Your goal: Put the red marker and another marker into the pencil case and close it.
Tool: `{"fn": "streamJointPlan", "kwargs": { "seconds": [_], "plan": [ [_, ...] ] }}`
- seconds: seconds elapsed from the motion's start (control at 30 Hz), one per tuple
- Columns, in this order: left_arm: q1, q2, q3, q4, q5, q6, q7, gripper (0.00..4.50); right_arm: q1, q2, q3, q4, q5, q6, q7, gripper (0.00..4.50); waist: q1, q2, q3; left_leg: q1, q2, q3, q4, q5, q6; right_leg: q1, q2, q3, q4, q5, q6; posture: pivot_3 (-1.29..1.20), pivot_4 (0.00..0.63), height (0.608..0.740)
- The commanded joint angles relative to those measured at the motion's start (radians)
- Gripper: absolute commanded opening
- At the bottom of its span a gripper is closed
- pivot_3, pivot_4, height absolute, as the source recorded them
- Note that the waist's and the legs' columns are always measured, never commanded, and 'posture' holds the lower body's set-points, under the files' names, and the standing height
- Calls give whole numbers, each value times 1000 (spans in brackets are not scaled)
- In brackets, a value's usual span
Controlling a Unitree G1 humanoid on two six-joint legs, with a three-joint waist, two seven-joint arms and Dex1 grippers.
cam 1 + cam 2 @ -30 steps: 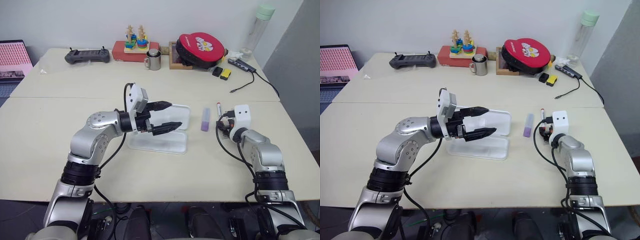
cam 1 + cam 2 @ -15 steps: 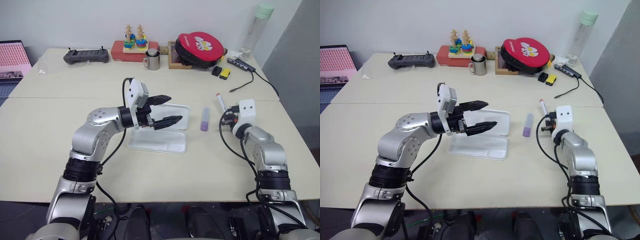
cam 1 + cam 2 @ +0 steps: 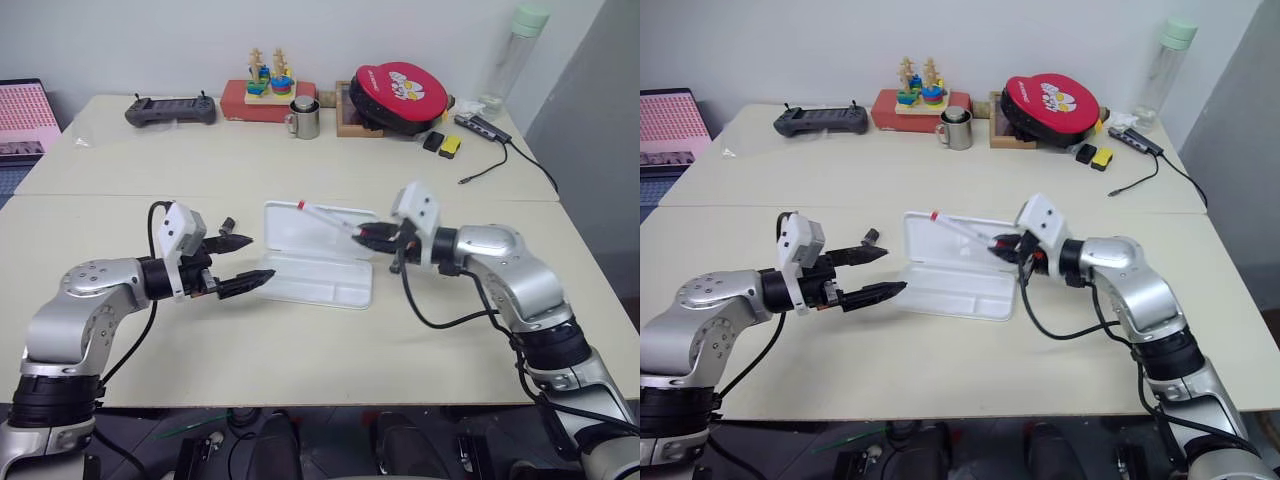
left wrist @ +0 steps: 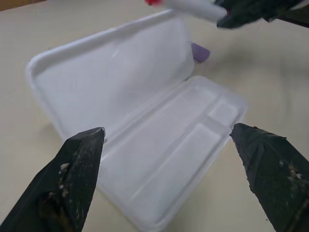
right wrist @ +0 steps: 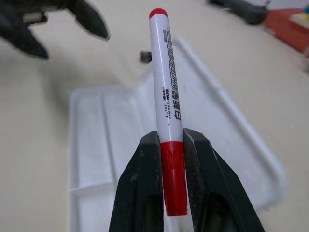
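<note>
White plastic, the pencil case (image 3: pixel 318 258) lies open in the middle of the table, lid propped up on its far side and the moulded tray bare, and everything here is best placed from it. The right gripper (image 3: pixel 362 234) hangs just over the case's right end, its two black fingers clamped on the red cap of the red marker (image 3: pixel 328 217); the barrel sticks out past the fingertips, above the lid, its long axis running roughly along the case's length. The coming move, as I judge it, turns on lowering that barrel in line with a long tray compartment. The left gripper (image 3: pixel 240 264) waits just off the case's left end, jaws spread wide and empty, pointing at the tray but clear of it. Another marker (image 4: pixel 200 51), the lilac one, peeks out behind the lid's right end, nearer the right arm. The upright lid is the one thing that could catch the barrel. A steel mug (image 3: pixel 306 120), a red round pouch (image 3: pixel 398 97) and a black controller (image 3: pixel 170 109) sit well behind the case, out of the way.
</note>
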Motion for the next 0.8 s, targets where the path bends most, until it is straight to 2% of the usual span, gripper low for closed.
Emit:
{"fn": "streamJointPlan", "kwargs": {
  "seconds": [0.03,0.23,0.4,0.47,0.63,0.8],
  "plan": [
    [42,16,84,-95,-42,5,21,4500,-56,46,101,105,-78,-78,46,277,-2,0,0,0,0,1,0,0,0,0,0,1,0,0,-1,0,150,740],
    [76,-6,86,-170,-65,34,75,4500,-85,87,135,269,-142,-168,77,277,5,0,0,1,0,1,0,0,0,0,0,1,0,1,2,0,150,740],
    [80,-10,85,-195,-79,50,99,4500,-99,108,122,320,-159,-197,88,277,3,0,0,0,1,1,-1,0,0,0,0,1,0,1,1,0,150,740],
    [80,-12,82,-204,-85,57,106,4500,-100,114,105,313,-151,-193,84,981,1,0,0,0,1,1,-1,0,0,0,0,1,0,1,1,0,150,740],
    [49,-16,52,-195,-89,59,110,4500,-77,101,64,244,-121,-157,101,2021,2,0,0,0,0,1,-1,0,0,0,0,1,0,1,1,0,150,740],
    [4,-36,16,-178,-98,64,101,4500,-31,78,-31,126,-38,-90,91,3165,6,0,0,0,0,1,0,0,0,0,0,1,0,1,2,0,150,740]
  ]
}}
